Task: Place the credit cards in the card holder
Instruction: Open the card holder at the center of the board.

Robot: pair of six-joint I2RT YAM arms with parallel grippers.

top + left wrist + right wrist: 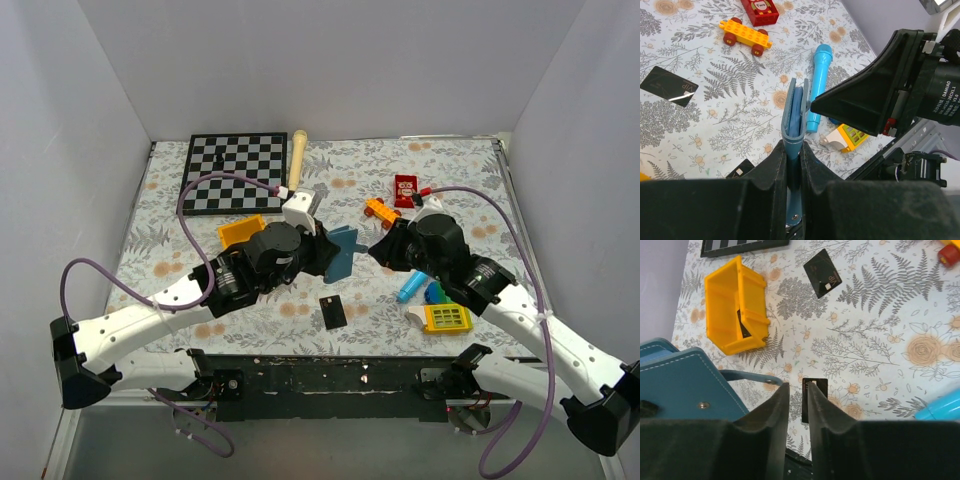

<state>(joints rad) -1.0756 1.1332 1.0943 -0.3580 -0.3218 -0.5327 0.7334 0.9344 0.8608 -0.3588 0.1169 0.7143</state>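
Observation:
My left gripper (794, 146) is shut on the slate-blue card holder (795, 112), which stands on edge with its open side facing away; the same card holder (345, 252) shows in the top view. My right gripper (797, 385) hovers just right of the card holder (685, 385). Its jaws stand a narrow gap apart with nothing between them. One black credit card (333, 311) lies flat near the table's front edge, and this credit card (816, 390) shows past my right fingers. A second credit card (823, 273), marked VIP, lies further back on the cloth.
A yellow bin (240, 231) sits behind the left arm. A blue tube toy (412, 287) and a yellow window block (447, 318) lie under the right arm. An orange brick car (380, 210), a red box (405, 188), a chessboard (235, 172) and a wooden pestle (297, 158) lie further back.

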